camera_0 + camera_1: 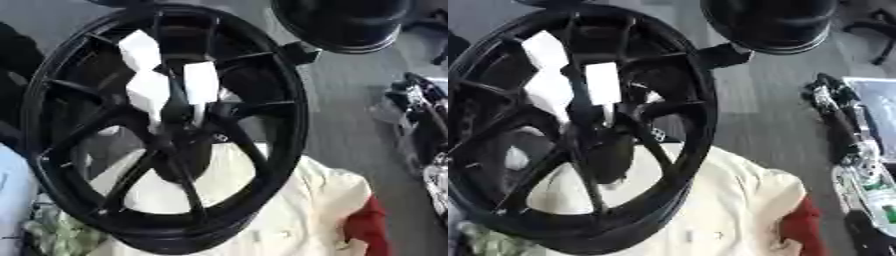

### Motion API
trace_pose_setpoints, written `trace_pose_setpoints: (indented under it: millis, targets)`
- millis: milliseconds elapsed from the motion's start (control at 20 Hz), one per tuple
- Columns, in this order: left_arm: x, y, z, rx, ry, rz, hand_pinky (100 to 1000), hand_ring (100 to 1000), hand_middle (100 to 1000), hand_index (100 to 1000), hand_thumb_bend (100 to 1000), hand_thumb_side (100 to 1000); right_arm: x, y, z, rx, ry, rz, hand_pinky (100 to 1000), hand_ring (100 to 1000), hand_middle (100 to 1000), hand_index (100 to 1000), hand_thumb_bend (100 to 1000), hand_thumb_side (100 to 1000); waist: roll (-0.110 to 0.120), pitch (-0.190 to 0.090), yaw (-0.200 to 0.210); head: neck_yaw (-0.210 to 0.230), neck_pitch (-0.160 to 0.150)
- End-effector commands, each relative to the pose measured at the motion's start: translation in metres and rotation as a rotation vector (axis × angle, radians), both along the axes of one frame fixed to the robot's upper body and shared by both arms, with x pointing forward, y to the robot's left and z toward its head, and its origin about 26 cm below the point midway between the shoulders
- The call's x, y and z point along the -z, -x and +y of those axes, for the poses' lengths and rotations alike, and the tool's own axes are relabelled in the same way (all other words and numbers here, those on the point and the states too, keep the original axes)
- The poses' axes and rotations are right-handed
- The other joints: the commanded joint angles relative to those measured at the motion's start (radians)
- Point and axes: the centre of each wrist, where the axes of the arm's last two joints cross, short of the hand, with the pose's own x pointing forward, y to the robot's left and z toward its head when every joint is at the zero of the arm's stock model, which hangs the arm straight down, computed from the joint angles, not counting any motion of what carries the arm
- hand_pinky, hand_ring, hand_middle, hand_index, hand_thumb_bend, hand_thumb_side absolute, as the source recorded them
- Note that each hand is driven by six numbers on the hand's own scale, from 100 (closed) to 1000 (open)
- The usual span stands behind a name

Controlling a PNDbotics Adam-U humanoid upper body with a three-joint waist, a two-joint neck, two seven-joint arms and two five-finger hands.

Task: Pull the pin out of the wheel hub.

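A big black spoked wheel (166, 125) stands tilted close in front of me and fills most of both views. Its hub (179, 132) sits where the spokes meet, dark and hard to read; I cannot make out a pin there. Several white blocky patches (201, 82) show between the upper spokes just above the hub. My right arm comes in along the right edge, black with silver parts, and its hand (826, 95) lies well to the right of the wheel, apart from it. My left hand shows in neither view.
A cream cloth (728, 200) lies under and behind the wheel, with a red cloth (798, 225) at its lower right. A second black round object (772, 25) sits at the top right. Grey floor (754, 100) lies between wheel and arm. Something light blue (10, 195) shows at the left edge.
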Motion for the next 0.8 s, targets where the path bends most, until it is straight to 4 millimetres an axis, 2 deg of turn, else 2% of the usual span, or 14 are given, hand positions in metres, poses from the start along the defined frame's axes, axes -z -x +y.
trace_pose_setpoints:
  millis: [50,350,500,800]
  targets:
    - [-0.014,-0.001,0.003,0.009,-0.034,-0.038,792,826,724,746,481,646,-0.008,0.0,-0.004,0.003,0.021,-0.02,929,756,697,839,100,499,0.004,-0.019,-0.001,-0.002,-0.003]
    - [-0.027,-0.002,0.006,0.027,-0.08,-0.066,793,829,735,754,476,644,-0.008,0.001,-0.004,0.007,0.021,-0.019,929,756,697,839,100,498,0.002,-0.019,0.001,-0.004,0.001]
    - [-0.043,-0.003,0.008,0.051,-0.121,-0.098,794,831,744,762,474,642,-0.008,0.003,-0.006,0.013,0.024,-0.016,929,756,697,839,100,497,0.003,-0.022,0.003,-0.003,0.002]
    - [-0.088,-0.002,0.006,0.154,-0.242,-0.152,795,834,758,772,477,630,-0.005,0.007,-0.011,0.029,0.038,-0.001,928,756,696,839,100,495,0.011,-0.034,0.007,-0.007,0.01]
